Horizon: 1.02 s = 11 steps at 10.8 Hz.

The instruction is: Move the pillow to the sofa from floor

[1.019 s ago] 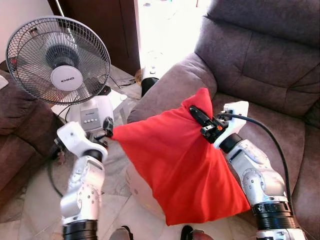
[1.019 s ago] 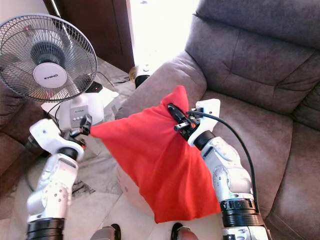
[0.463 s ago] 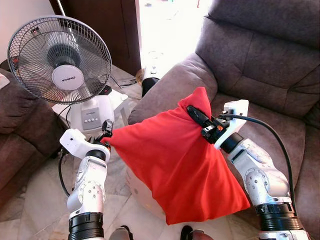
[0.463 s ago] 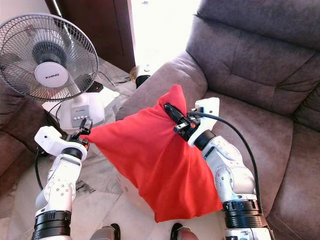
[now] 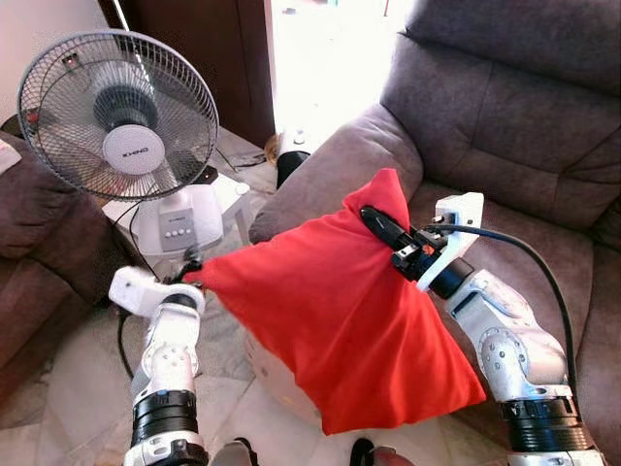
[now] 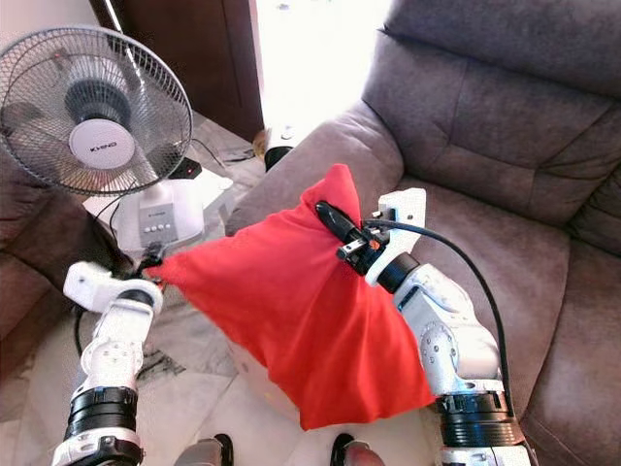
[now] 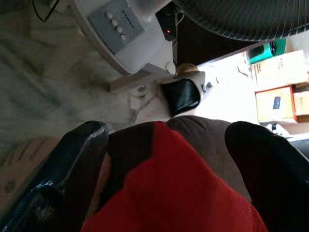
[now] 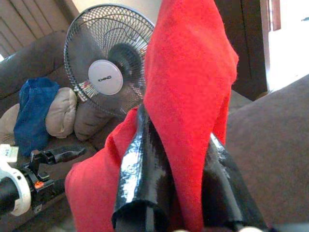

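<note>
Lowered since a second ago, the left gripper (image 5: 187, 264), fingers spread, sits at the red fabric pillow's (image 5: 340, 311) corner; the right gripper (image 5: 380, 224) pinches its top, airborne beside the brown sofa (image 5: 505, 126), unplaced.

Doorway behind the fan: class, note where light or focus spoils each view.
Eye views: doorway blown out white. Left wrist view: dim, fingers blurred against the pillow. Right wrist view: fingers soft, fan sharp.

Matt red cloth pillow (image 5: 340, 320). Soft, suede-like grey-brown fabric sofa (image 5: 505, 126). Glossy black gripper fingers (image 8: 140, 169); wire-grilled fan (image 5: 118, 115) on a white plastic base.
</note>
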Motion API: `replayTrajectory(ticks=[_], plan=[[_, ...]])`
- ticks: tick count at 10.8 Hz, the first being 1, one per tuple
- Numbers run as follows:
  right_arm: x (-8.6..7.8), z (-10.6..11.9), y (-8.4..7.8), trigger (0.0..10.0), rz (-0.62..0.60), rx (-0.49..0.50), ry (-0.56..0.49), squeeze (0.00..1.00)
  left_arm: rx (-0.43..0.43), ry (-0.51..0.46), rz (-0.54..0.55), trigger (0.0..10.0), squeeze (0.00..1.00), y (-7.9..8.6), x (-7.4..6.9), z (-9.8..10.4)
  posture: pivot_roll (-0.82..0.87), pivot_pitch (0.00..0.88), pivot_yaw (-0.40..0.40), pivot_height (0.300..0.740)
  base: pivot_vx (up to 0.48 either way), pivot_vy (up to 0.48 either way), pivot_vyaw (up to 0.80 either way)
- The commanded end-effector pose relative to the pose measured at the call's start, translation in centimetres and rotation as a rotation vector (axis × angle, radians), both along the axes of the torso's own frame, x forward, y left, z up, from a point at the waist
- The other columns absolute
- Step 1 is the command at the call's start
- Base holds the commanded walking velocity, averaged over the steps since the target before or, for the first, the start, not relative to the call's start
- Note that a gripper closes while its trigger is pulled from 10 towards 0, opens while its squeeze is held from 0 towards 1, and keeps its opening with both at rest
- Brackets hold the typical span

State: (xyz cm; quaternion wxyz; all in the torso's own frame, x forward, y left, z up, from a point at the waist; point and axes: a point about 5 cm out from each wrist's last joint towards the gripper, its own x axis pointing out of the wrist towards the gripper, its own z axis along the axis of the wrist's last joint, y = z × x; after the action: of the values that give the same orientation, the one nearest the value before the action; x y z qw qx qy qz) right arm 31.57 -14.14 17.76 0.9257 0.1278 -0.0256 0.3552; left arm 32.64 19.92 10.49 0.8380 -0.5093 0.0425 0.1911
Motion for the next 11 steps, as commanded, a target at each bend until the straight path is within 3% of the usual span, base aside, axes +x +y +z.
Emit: replayTrajectory(ticks=[1,4,5,6,7,8,11], plan=[[-0.5,3.3,0.5,10.0,0.047,0.029,-0.157,0.0,-0.045,0.028,0.013,10.0,0.0,-0.1,0.1,-0.5,0.15,0.176,0.002,0.74,0.0,0.0,0.0],[-0.6,3.5,0.7,10.0,0.054,0.032,-0.158,0.0,-0.081,0.064,-0.111,10.0,0.0,-1.5,1.0,-1.5,0.14,0.177,0.002,0.74,0.0,0.0,0.0],[-0.7,3.5,0.6,10.0,0.05,0.031,-0.157,0.0,-0.039,0.072,-0.226,10.0,0.0,-2.4,1.5,-1.3,0.14,0.179,0.003,0.74,0.0,0.0,0.0],[-0.7,3.5,0.6,10.0,0.048,0.031,-0.157,0.0,-0.025,0.082,-0.249,10.0,0.0,-2.6,1.7,-1.4,0.14,0.178,0.003,0.74,0.0,0.0,0.0],[-0.6,3.5,0.6,10.0,0.045,0.033,-0.156,0.0,0.014,0.1,-0.285,8.0,0.0,-2.6,1.7,-1.5,0.14,0.179,0.004,0.74,0.0,0.0,0.0],[-0.6,3.5,0.6,10.0,0.044,0.034,-0.155,0.0,0.034,0.11,-0.296,0.0,0.0,-2.6,1.7,-1.6,0.15,0.179,0.004,0.74,0.0,0.0,0.0],[-0.4,3.4,0.6,10.0,0.032,0.037,-0.152,0.0,0.031,0.124,-0.358,0.0,0.0,-2.9,1.3,-2.1,0.15,0.18,0.005,0.74,0.0,0.0,0.0]])
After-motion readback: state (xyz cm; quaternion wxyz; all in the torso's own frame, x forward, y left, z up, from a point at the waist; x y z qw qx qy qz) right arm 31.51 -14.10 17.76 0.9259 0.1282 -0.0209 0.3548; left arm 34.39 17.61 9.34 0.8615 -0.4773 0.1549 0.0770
